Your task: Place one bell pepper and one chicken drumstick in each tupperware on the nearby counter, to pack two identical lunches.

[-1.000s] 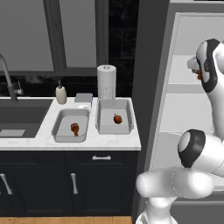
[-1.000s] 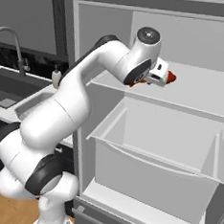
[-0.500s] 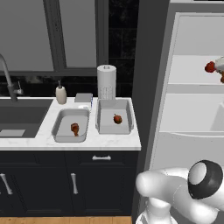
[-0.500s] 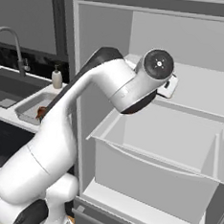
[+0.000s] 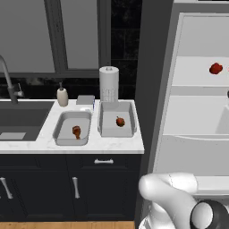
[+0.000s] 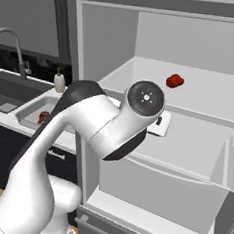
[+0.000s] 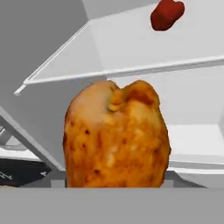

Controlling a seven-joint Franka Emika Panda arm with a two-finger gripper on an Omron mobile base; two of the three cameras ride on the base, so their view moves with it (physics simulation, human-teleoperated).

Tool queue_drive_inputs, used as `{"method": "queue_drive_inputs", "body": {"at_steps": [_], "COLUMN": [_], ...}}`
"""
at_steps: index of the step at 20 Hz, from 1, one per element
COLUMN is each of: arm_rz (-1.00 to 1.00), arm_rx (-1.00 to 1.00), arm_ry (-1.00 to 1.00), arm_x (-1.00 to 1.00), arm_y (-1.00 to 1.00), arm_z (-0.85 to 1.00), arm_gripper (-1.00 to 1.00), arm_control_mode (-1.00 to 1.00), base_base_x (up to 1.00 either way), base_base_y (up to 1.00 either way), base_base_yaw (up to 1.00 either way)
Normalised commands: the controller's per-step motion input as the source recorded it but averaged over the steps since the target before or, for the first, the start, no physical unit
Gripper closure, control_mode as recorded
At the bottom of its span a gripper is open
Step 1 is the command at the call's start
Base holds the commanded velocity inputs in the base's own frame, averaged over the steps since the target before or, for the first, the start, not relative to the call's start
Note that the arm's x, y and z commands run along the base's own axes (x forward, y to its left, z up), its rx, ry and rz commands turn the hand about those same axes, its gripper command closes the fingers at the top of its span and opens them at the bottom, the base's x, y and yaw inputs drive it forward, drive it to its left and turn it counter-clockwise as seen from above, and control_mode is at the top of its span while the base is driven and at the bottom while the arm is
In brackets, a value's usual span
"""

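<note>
The orange chicken drumstick [image 7: 116, 135] is cut off at the hand view's bottom, hiding the fingertips. The arm's elbow blocks the gripper from the right. Food in the left tupperware [image 5: 61, 129] (brownish) is too small to identify.

Even, flat rendered light; soft shadows; no glare; slight blur.

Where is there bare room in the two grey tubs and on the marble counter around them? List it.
Right light grey tub: bare all round the small red pepper at its middle. Left tub: bare behind the brown drumstick. White marble counter: free strip along the front edge. Crowded behind the tubs: soap bottle, grey block, paper towel roll.
</note>
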Motion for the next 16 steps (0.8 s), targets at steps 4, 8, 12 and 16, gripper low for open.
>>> {"method": "queue_drive_inputs", "body": {"at_steps": [4,8,12,16], "arm_rz": [0.00,0.00,0.00,0.00], "arm_rx": [0.00,0.00,0.00,0.00], "arm_ry": [0.00,0.00,0.00,0.00], "arm_x": [0.00,0.00,0.00,0.00], "arm_y": [0.00,0.00,0.00,0.00], "arm_z": [0.00,0.00,0.00,0.00], "arm_gripper": [1.00,1.00,1.00,1.00], "arm_control_mode": [1.00,1.00,1.00,1.00], "base_base_x": [-1.00,-1.00,-0.59,0.43], "base_base_y": [0.98,1.00,1.00,1.00], "base_base_yaw": [0.20,0.14,0.09,-0.04]}}
